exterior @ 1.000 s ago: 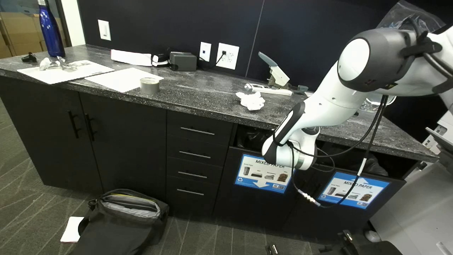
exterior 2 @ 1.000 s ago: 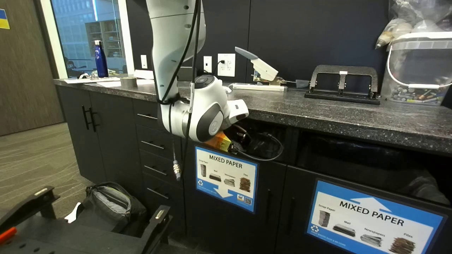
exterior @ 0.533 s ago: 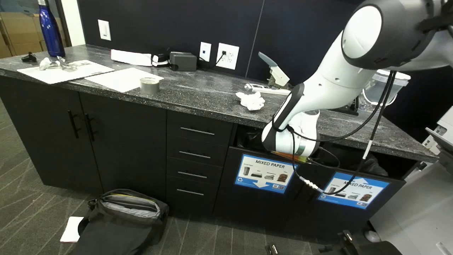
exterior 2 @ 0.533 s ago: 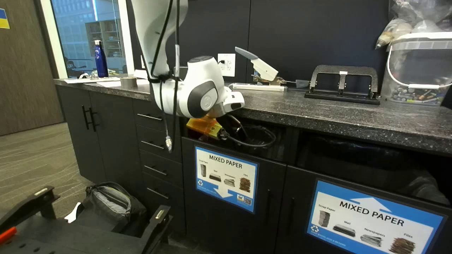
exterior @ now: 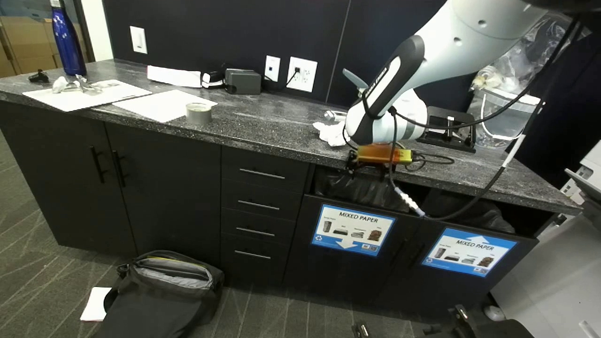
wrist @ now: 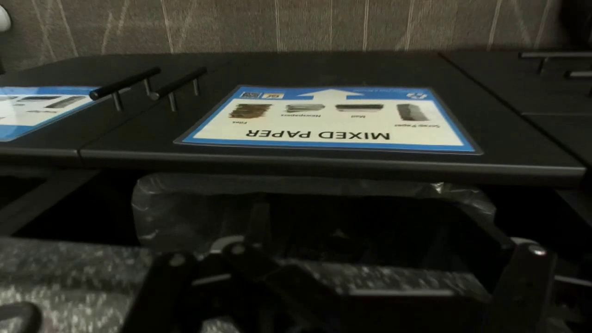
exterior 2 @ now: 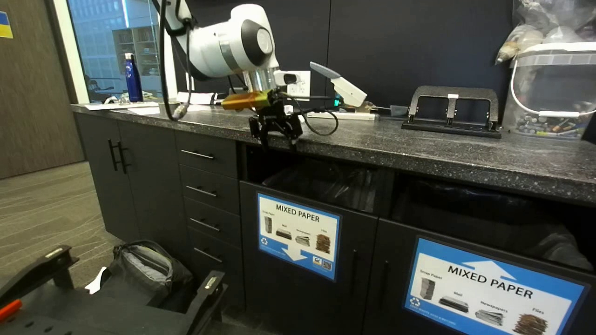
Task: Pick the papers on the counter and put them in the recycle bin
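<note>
Here, the gripper (exterior 2: pixel 278 139) hung empty at the edge of the counter (exterior: pixel 272 126)

It pointed downward, its jaws well apart and nothing held between them. Whether a tip touched the counter, I could not tell. In the wrist view the plastic-lined bin (wrist: pixel 286 184) gaped below, tucked behind a black cabinet front (wrist: pixel 286 69) with a "MIXED PAPER" sign (wrist: pixel 286 124) whose lettering stood upside down there.

One crumpled white paper (exterior: pixel 331 135) lay directly on the counter, near the gripper, partly hidden by the arm (exterior: pixel 389 89) in an exterior view. Torn white scraps (exterior: pixel 61 84) rested on a flat sheet (exterior: pixel 117 94) at the far end, near a blue bottle (exterior: pixel 68 44); a second sheet (exterior: pixel 157 105) lay beside it, a grey tape roll (exterior: pixel 198 115) at its corner. A stapler (exterior 2: pixel 350 94), a black hole punch (exterior 2: pixel 433 93) and a clear bucket (exterior 2: pixel 540 90) stood along the counter, and a dark bag (exterior: pixel 162 300), its grey lining showing, sat on the carpet (exterior: pixel 263 319).
</note>
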Motion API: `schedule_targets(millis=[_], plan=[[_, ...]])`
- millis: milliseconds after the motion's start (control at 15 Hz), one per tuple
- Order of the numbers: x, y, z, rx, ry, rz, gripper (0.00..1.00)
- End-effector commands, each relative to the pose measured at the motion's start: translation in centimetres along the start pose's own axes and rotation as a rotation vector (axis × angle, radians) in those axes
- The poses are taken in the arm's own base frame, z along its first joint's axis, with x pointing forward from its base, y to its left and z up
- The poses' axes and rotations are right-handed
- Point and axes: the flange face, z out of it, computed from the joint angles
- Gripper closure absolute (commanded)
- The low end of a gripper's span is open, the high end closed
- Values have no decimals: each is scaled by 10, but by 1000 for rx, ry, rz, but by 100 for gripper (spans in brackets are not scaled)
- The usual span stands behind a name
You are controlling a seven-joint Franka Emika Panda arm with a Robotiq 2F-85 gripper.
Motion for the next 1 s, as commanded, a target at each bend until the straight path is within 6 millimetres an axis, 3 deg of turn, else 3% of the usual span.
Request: schedule_targets(millis=[0,133,333,400,533,933], plan=[[41,-19,-68,33,-67,-87,0],[71,-32,-102,77,-79,-107,0],[109,-38,-126,181,-58,-171,0],[118,-39,-124,204,-59,-189,0],[133,-37,-115,263,-71,-217,0],[152,-60,-33,245,-30,-228,0]])
